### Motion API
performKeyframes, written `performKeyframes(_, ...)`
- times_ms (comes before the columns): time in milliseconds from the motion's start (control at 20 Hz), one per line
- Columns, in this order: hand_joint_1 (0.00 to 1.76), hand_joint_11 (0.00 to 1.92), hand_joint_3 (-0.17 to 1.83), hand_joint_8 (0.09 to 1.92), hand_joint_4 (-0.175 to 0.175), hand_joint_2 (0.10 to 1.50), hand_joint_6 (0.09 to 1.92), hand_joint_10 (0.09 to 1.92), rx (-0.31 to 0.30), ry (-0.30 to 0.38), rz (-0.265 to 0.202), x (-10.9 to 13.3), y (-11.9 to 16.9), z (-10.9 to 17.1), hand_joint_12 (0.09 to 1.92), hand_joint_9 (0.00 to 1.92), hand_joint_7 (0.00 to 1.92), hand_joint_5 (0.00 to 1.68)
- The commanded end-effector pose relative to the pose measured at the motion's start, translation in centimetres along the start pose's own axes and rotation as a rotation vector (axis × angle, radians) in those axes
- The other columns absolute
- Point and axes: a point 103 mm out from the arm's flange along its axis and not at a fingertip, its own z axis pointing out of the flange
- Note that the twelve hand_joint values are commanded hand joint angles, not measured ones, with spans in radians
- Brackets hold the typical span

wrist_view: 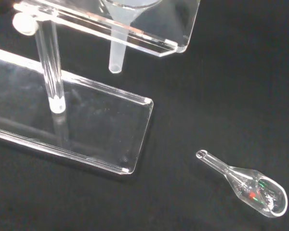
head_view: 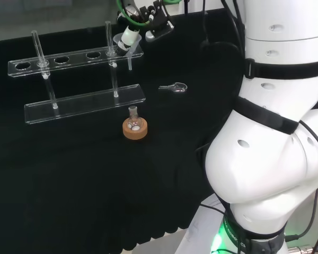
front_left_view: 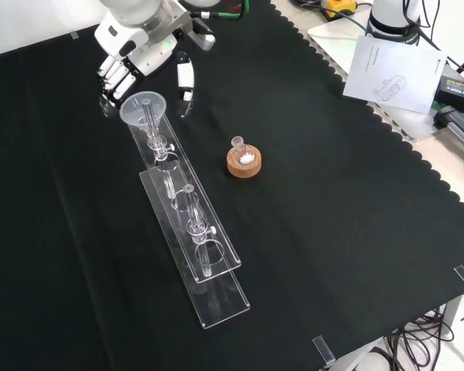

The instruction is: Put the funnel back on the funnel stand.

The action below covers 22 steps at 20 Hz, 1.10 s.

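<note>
Clear acrylic two-tier funnel stand [front_left_view: 192,255] nearest in front view, running up-left. Clear plastic funnel [front_left_view: 144,109] already seated in end hole, stem hanging through. Black-and-white hand [front_left_view: 127,62] just behind it, fingers relaxed, off funnel. Your next move: withdraw up and away; open cloth rightward, cork-ringed small glass flask [front_left_view: 243,160] near.

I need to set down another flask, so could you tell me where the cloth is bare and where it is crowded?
In the front view, the cloth right of and below the cork ring with its small flask is bare out to the scalloped edge. The strip left of the funnel stand is also bare. It is crowded at the stand's far end, where the hand hovers by the funnel.
</note>
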Motion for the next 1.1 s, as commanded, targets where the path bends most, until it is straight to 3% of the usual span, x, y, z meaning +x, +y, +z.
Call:
performKeyframes(50, 0.53, 0.17, 0.25, 0.64, -0.027, 0.64, 0.09, 0.71, -0.12, 0.009, 0.002, 0.3, -3.9, -2.4, 1.42, 0.27, 0.02, 0.24)
performKeyframes(450, 0.55, 0.24, 0.23, 0.66, -0.031, 0.68, 0.09, 0.69, -0.199, 0.029, 0.042, 0.1, -10.0, -4.8, 1.41, 0.38, 0.14, 0.35)
performKeyframes(700, 0.56, 0.27, 0.23, 0.66, -0.034, 0.7, 0.09, 0.68, -0.214, 0.038, 0.059, -0.2, -12.9, -5.0, 1.4, 0.41, 0.17, 0.37)
performKeyframes(800, 0.56, 0.27, 0.23, 0.66, -0.034, 0.71, 0.09, 0.68, -0.213, 0.033, 0.093, -0.4, -14.1, -5.0, 1.4, 0.42, 0.18, 0.38)
performKeyframes(950, 0.56, 0.28, 0.23, 0.66, -0.035, 0.71, 0.09, 0.66, -0.236, 0.092, 0.077, -1.5, -15.9, -4.9, 1.39, 0.44, 0.19, 0.39)
performKeyframes(1100, 0.56, 0.29, 0.23, 0.66, -0.036, 0.72, 0.09, 0.66, -0.241, 0.091, 0.093, -1.9, -17.2, -4.7, 1.39, 0.44, 0.19, 0.39)
